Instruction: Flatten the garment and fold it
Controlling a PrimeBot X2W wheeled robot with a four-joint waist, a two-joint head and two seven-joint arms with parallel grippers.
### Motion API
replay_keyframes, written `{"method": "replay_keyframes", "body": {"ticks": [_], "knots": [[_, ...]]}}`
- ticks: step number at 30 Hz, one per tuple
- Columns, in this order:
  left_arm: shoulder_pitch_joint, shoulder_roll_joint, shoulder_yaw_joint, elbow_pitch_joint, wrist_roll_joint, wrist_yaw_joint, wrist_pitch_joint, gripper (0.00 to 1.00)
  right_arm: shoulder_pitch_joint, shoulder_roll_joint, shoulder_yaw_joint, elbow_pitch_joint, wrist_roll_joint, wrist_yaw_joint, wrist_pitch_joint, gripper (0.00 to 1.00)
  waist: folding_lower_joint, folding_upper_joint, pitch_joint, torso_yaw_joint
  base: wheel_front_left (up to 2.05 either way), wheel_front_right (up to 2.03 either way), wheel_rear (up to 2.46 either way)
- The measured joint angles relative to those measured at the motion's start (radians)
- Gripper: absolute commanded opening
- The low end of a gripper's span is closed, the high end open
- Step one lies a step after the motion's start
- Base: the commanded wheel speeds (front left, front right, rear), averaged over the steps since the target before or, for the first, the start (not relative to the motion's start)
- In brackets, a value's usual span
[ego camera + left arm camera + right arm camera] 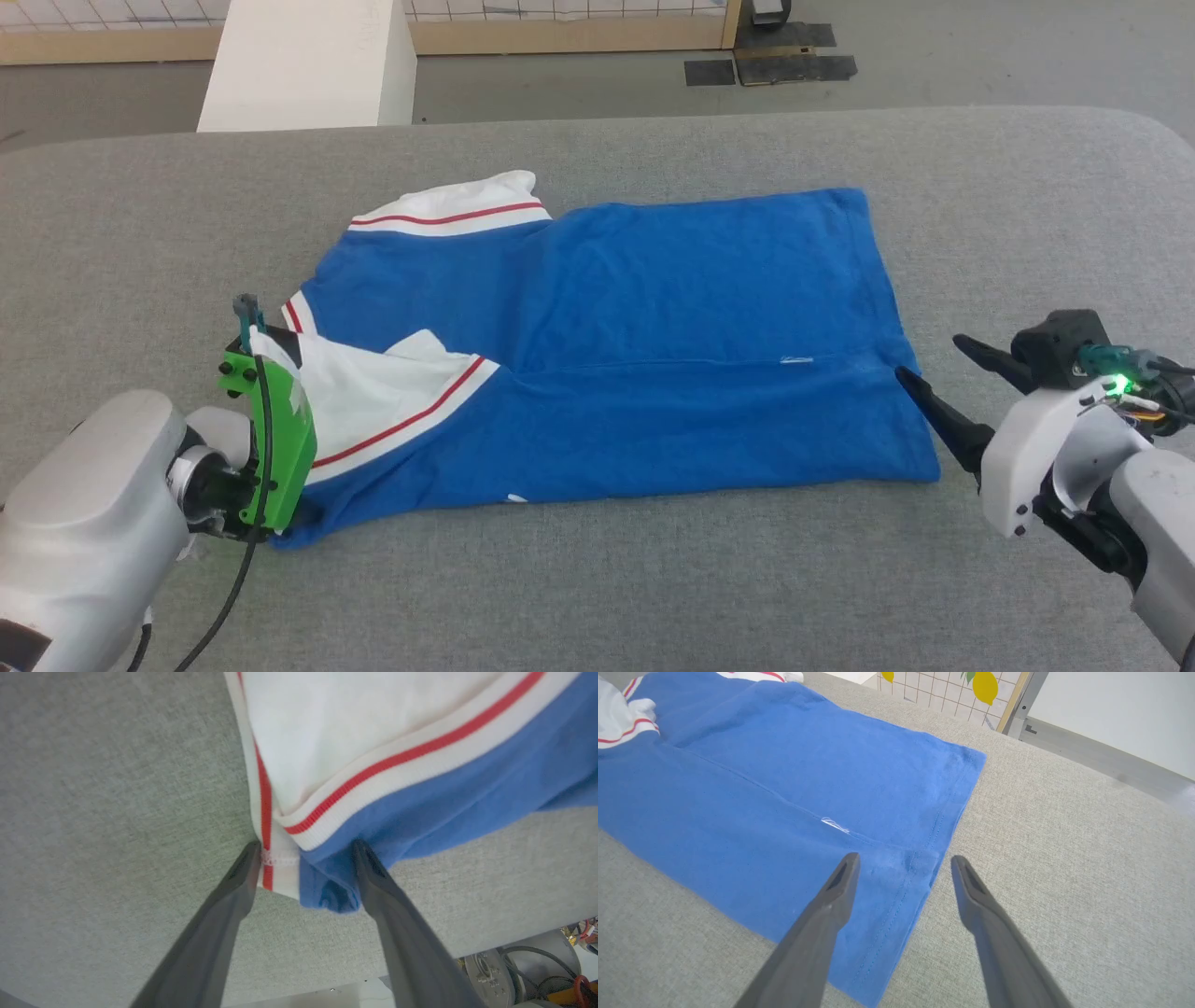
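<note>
The garment [653, 345], a soft royal-blue jersey shirt, lay spread on the grey, finely woven cloth surface of the table [597, 579], roughly in the middle of the head view. Its body formed a broad rectangle with a stitched hem at the 3 o'clock side and a long straight crease running across it, marked by a small pale fleck. White sleeves edged with a thin red stripe sat bunched at the 9 and 11 o'clock side, the nearer one rumpled in loose folds. No readable writing showed on the cloth.

The left end effector [306, 851] reached in from 8 o'clock of the head view, its pale rounded forearm carrying a bright green bracket [275, 439] and a black cable. In the left wrist view its two dark tapered fingers stood spread apart, straddling the corner of the garment [420, 788] where white ribbed trim, red stripe and blue jersey met; whether the tips touched the cloth could not be told.

The right end effector [903, 861] came in from 4 o'clock, its white housing lit by a small green light. Its fingers were also spread wide, one finger over the hemmed blue corner [896, 891], the other over bare grey fabric, gripping nothing. A tiled panel printed with yellow lemons [985, 686] stood at 12 o'clock of the right wrist view
</note>
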Motion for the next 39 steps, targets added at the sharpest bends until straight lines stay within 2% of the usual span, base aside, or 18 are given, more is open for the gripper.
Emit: {"method": "replay_keyframes", "body": {"ticks": [1,2,3,8,12,15,19,25,30,39], "knots": [[0.000,-0.002,0.000,0.003,0.000,0.000,-0.001,0.63,-0.005,0.001,0.002,0.002,0.000,0.000,0.000,1.00,0.0000,0.0000,0.000,0.000,0.00,0.00,0.00],[0.000,-0.003,-0.002,0.006,0.000,0.000,-0.002,0.07,-0.009,0.003,0.006,0.004,0.000,0.000,0.000,1.00,0.0000,0.0000,-0.001,0.001,0.00,0.00,0.00],[0.000,-0.005,-0.005,0.009,0.000,0.000,-0.005,0.00,-0.016,0.005,0.009,0.004,0.000,0.000,0.000,1.00,0.0000,0.0000,-0.002,0.002,0.00,0.00,0.00],[0.000,-0.022,-0.015,0.016,-0.003,-0.001,-0.027,0.00,-0.044,0.002,0.026,0.003,0.002,0.000,0.006,1.00,0.0000,0.0000,-0.013,0.010,0.00,0.00,0.00],[0.002,-0.016,-0.016,-0.007,-0.010,-0.002,-0.058,0.00,-0.093,-0.012,0.033,-0.002,0.001,0.000,0.019,1.00,0.0001,0.0000,-0.031,0.015,0.00,0.00,0.00],[0.001,-0.001,-0.027,-0.044,-0.013,-0.002,-0.075,0.00,-0.140,-0.031,0.052,-0.006,0.006,0.000,0.070,1.00,0.0001,0.0000,-0.047,0.021,0.00,0.00,0.00],[0.001,0.022,-0.043,-0.092,-0.023,-0.002,-0.086,0.00,-0.196,-0.072,0.126,-0.002,0.043,0.000,0.247,1.00,0.0000,0.0000,-0.063,0.030,0.00,0.00,0.00],[-0.006,0.032,-0.051,-0.135,-0.057,-0.002,-0.115,0.00,-0.265,-0.131,0.301,-0.002,0.167,0.000,0.537,1.00,0.0000,0.0000,-0.061,0.042,0.00,0.00,0.00],[-0.018,0.028,-0.066,-0.143,-0.058,-0.002,-0.129,0.00,-0.271,-0.105,0.347,0.072,0.277,0.000,0.647,1.00,0.0001,0.0000,-0.035,0.053,0.00,0.00,0.00],[-0.059,0.012,-0.092,-0.152,-0.059,-0.002,-0.155,0.00,-0.282,-0.023,0.364,0.226,0.346,0.000,0.613,1.00,0.0001,0.0000,0.028,0.085,0.00,0.00,0.00]]}}
